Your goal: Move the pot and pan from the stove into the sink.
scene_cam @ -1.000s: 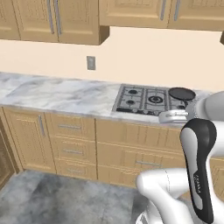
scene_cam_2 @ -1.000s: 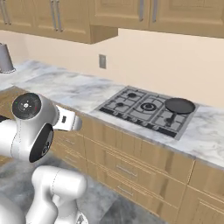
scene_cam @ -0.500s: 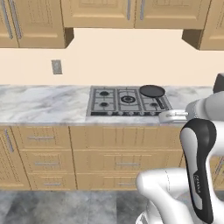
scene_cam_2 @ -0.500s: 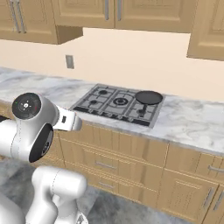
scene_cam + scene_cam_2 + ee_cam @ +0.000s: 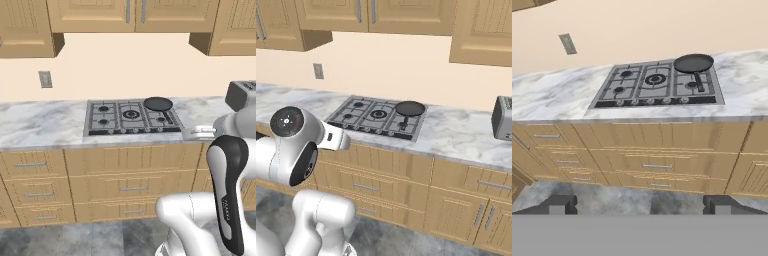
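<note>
We saw the shallow round pan (image 5: 693, 63) on the stove's (image 5: 657, 83) rear right burner, well beyond our wide-open pincer (image 5: 639, 204). The marble worktop (image 5: 552, 92) looked glossy.

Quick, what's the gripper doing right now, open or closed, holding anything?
Gripper: open, fingers spread wide, holding nothing; it points at the stove from well back of the counter.

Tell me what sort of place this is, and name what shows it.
A home kitchen, rendered rather than real. A gas stove with grey grates and front knobs is set into a marble counter, a pan sits on its back right burner, and wooden cabinets run above and below. A toaster stands to the right.
</note>
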